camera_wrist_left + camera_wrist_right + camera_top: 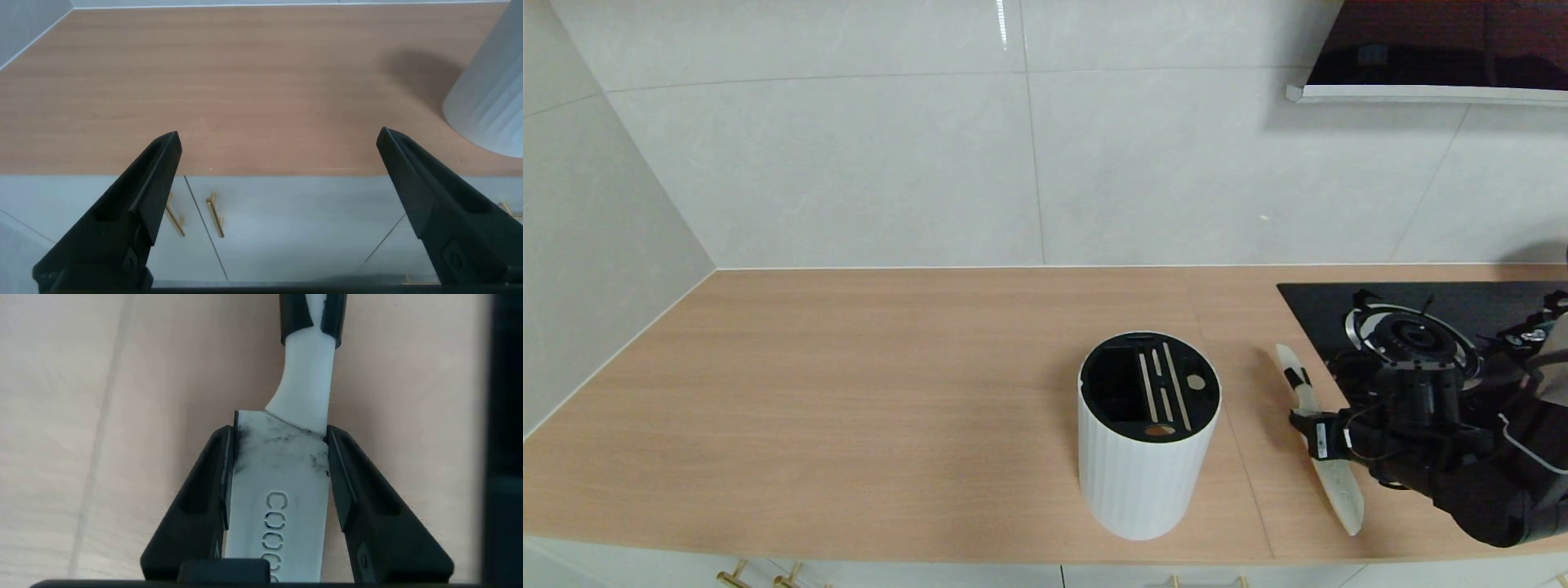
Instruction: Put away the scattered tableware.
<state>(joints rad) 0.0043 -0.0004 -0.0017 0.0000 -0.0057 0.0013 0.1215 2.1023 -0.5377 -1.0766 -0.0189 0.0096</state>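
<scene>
Right gripper (pixel 1319 441) pinches white knife (pixel 1341 494) across the blade, 2 fingers (pixel 214 486) pressed against its sides. Knife sits at the counter's (pixel 849 367) front edge toward the right end, just beside the black hob (pixel 1315 310). White ribbed holder (pixel 1147 474) stands upright near the knife, apart from it. Left gripper (pixel 278 139) is spread wide over the front edge.

The wooden counter (pixel 849 392) carries a ribbed white holder (pixel 1139 482) and a white knife (pixel 1343 498).

Room left of holder (pixel 1147 457) (hob (pixel 1327 314) right)
</scene>
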